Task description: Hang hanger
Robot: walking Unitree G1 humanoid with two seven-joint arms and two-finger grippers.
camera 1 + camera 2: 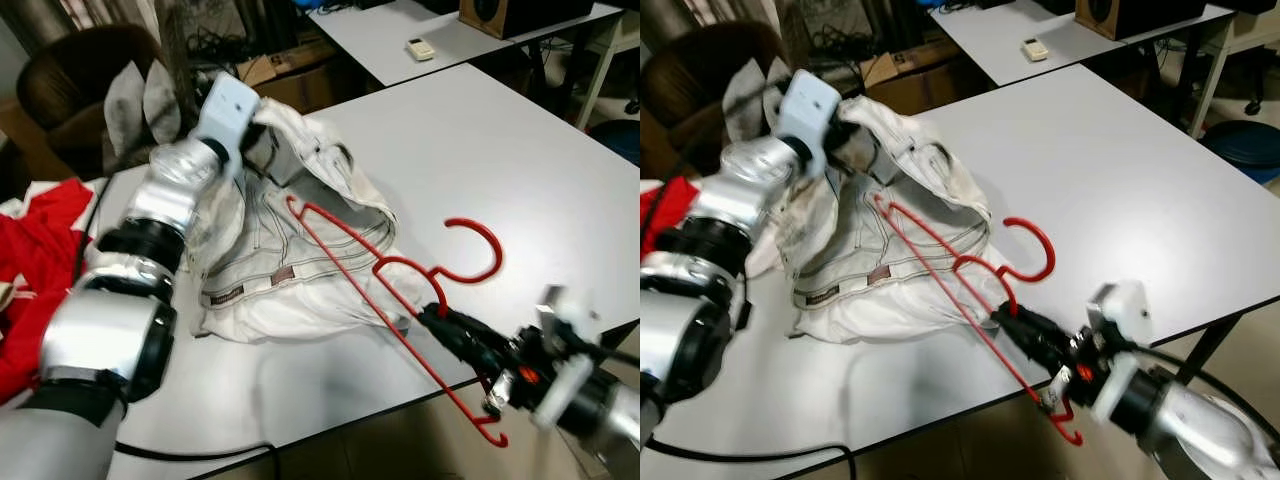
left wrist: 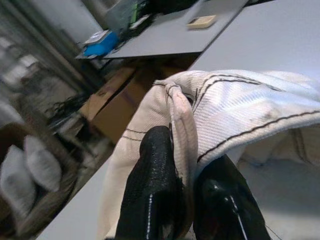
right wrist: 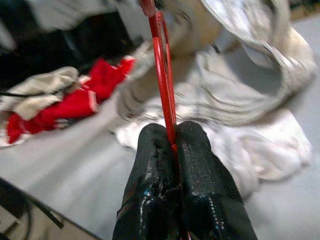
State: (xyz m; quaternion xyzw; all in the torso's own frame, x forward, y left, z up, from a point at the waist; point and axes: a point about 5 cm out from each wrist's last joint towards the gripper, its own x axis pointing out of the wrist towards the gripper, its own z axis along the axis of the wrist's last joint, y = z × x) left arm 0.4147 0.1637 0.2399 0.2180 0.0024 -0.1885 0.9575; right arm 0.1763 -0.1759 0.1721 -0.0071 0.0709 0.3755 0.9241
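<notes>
Over at the far left edge of the white tabletop [image 1: 520,180], a bunch of red cloth [image 1: 35,260] is heaped up, with a brown armchair [image 1: 70,75] and cardboard boxes [image 1: 290,75] sitting behind on the floor. A black cable [image 1: 190,455] is trailed along the near edge of the table. Further in, a crumpled white denim garment with dark stitching [image 1: 290,250] is spread over the table, and its collar edge is lifted by the left gripper [image 2: 182,185]; in the left wrist view the two black fingers are seen pinched together on a fold of that fabric. A thin red plastic hanger [image 1: 400,290] is laid across the garment, one end poked in under the raised fabric, hook curled out over bare table. The part just below its hook is clamped tight in the right gripper [image 3: 172,145] near the table's front edge. A second table with a small white remote [image 1: 420,47] is seen at the back right.
</notes>
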